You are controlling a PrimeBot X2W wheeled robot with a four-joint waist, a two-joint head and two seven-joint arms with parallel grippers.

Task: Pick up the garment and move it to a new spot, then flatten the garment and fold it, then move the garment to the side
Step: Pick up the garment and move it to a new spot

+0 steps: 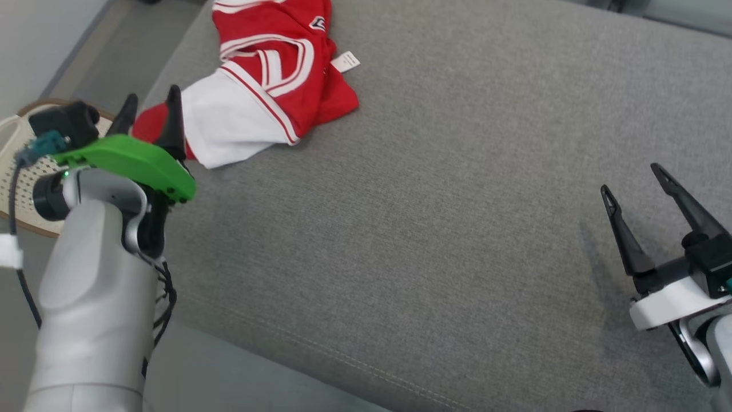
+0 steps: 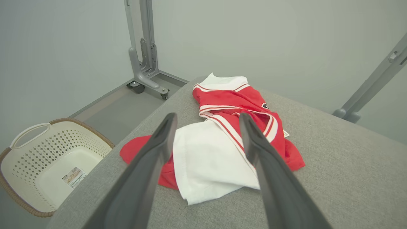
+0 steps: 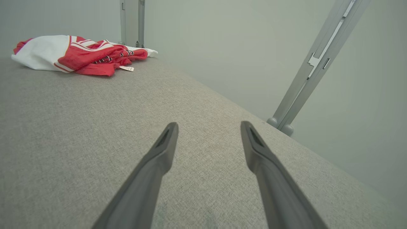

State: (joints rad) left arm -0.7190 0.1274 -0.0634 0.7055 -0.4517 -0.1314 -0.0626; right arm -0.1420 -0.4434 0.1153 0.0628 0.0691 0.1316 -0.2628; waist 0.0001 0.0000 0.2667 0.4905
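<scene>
Head view, crumpled red-and-white sports jersey point(image 1: 269, 86) lying at the far left of the grey fabric-covered table point(image 1: 434, 240), left pincer point(image 1: 152, 94) wide open and empty just beside its near edge, right pincer point(image 1: 629, 178) wide open, empty, well apart.

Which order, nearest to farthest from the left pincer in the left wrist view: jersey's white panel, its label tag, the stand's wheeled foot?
1. Jersey's white panel, straight ahead of the left pincer.
2. Label tag, at the jersey's right edge.
3. Stand's wheeled foot, on the floor, far left.
</scene>
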